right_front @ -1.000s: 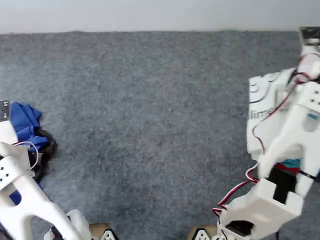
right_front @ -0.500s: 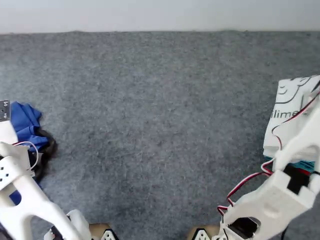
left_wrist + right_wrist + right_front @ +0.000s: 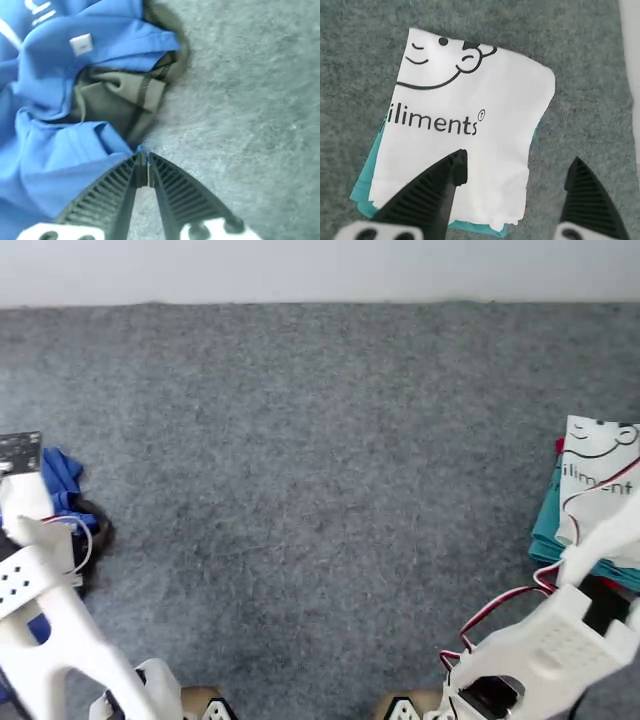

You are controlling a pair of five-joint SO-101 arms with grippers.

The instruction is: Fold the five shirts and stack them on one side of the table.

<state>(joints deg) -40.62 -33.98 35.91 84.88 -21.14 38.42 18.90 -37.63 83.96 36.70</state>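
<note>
**Folded stack and unfolded heap.** The white shirt (image 3: 470, 125) lies folded directly beneath the right claw (image 3: 518, 162), whose jaws stand wide and hold nothing. It tops a stack over a teal shirt (image 3: 362, 196). We judge these (at least two) done. The blue shirt (image 3: 65, 165) and an olive shirt (image 3: 115, 95) lie crumpled at the tips of the left claw (image 3: 143, 167), jaws pressed together; whether they nip cloth we cannot tell. Both are left to fold. The high view sets stack and heap well apart across the table (image 3: 320, 440) and adds a red sliver (image 3: 559, 447) beside the white shirt.
</note>
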